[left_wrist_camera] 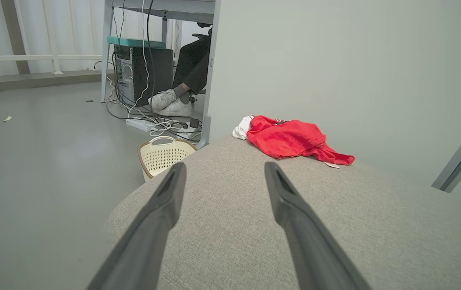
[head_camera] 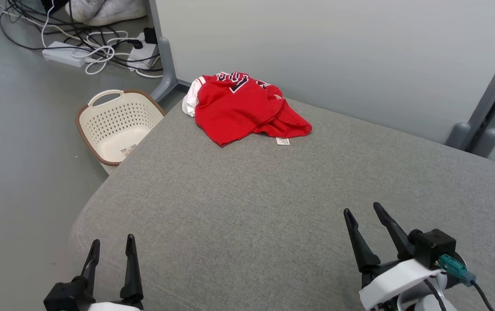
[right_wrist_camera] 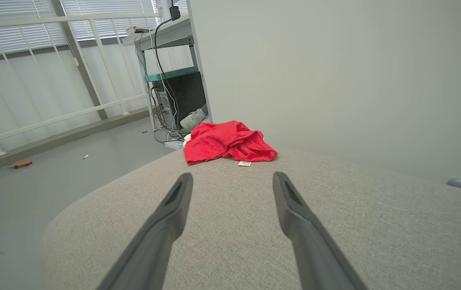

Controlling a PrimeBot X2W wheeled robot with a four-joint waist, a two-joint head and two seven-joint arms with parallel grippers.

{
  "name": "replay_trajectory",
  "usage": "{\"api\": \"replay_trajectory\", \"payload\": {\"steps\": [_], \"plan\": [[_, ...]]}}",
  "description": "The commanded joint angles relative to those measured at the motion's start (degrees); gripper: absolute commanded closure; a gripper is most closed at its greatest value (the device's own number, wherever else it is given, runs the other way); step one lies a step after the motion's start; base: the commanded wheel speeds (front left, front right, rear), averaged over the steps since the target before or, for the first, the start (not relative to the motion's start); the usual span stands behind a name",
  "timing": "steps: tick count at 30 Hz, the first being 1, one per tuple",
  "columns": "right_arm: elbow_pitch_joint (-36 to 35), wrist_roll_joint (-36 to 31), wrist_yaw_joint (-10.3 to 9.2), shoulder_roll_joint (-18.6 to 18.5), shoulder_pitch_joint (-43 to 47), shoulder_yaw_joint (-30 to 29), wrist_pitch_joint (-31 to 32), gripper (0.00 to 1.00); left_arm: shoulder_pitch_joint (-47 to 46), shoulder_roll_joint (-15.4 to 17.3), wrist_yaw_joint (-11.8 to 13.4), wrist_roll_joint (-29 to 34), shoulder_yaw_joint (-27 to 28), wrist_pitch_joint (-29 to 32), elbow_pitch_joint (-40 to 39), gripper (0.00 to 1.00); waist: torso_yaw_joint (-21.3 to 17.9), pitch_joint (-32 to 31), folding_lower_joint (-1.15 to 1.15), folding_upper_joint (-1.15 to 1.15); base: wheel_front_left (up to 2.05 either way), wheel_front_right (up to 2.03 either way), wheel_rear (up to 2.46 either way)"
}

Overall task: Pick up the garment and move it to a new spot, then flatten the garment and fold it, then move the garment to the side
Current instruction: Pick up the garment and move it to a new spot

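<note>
Garment [head_camera: 238,110] crumpled far ahead of left claw [head_camera: 113,239], right claw [head_camera: 362,207]; both spread wide, empty.

Left pincer [head_camera: 113,239] and right pincer [head_camera: 362,207] are the same deal: two long, skinny black fingers [left_wrist_camera: 294,225] tapering to pointy tips, with a shallow groove near each tip up close. The right one sprouts from a chunky black block [head_camera: 433,246] over a smooth white wrist cover [head_camera: 396,278]. There's a teal plug [head_camera: 450,263] on the side with a thin black cable [head_camera: 483,296] trailing off it.
</note>
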Motion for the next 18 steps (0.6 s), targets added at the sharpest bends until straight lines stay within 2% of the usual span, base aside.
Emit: {"api": "replay_trajectory", "payload": {"steps": [1,11,18], "plan": [[0.2,-0.3,0.01,-0.4,-0.7,0.3,0.3,0.00,0.3,-0.1,0.3,-0.2,0.3,-0.3,-0.6,0.00,0.8,0.9,0.00,0.00,0.00,0.00,0.00],[1.1,-0.6,0.01,-0.4,-2.8,2.0,0.4,0.00,1.6,-0.7,1.0,-0.4,0.9,-0.7,-2.1,0.00,1.4,1.9,0.00,0.00,0.00,0.00,0.00],[0.3,-1.7,0.01,-0.4,-2.4,-0.6,0.6,0.00,-1.3,0.0,-0.4,-0.7,0.2,-0.3,-0.5,0.00,1.4,2.9,0.00,0.00,0.00,0.00,0.00]]}}
